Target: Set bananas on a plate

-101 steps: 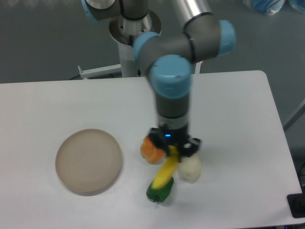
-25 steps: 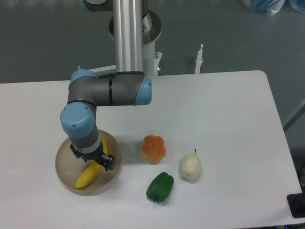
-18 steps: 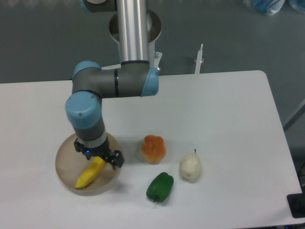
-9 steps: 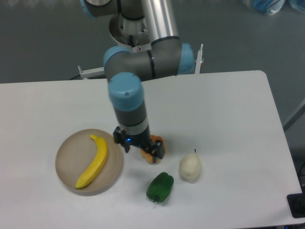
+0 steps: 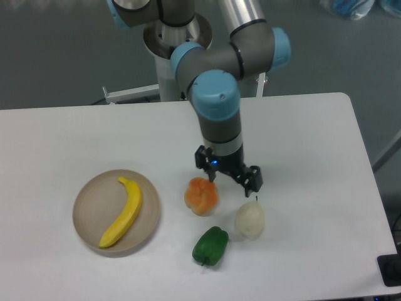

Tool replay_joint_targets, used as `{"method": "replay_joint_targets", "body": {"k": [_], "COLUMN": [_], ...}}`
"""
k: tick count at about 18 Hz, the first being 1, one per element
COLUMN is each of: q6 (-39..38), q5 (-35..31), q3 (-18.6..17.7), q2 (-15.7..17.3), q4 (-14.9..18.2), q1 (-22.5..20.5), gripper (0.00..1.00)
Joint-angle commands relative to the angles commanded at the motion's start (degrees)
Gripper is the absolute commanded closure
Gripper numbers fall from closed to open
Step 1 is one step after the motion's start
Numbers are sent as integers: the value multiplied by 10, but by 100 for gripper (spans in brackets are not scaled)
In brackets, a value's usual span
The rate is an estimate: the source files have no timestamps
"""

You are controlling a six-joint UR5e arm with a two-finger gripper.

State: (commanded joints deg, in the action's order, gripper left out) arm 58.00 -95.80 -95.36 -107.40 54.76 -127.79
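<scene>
Now the tool (image 5: 229,175) has swung right of the plate (image 5: 88,194), spread and empty (job done), leaving the banana (image 5: 125,212) resting inside.

- Bananas (image 5: 124,212): one single curved yellow fruit with a small dark tip at its upper end. It lies flat on the plate, running diagonally from upper right to lower left, spanning most of the plate's width.
- Plate (image 5: 88,204): round, shallow, beige-tan, with a low raised rim. It rests flat on the left part of the white surface (image 5: 313,157).
</scene>
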Motion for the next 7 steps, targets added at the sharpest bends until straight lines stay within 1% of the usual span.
{"method": "replay_joint_targets", "body": {"k": [5, 7], "q6": [0, 0], "q5": [-1, 1], "q3": [3, 1], "q2": [1, 2], "q4": [-2, -4], "q1": [-2, -11], "gripper": [0, 0]}}
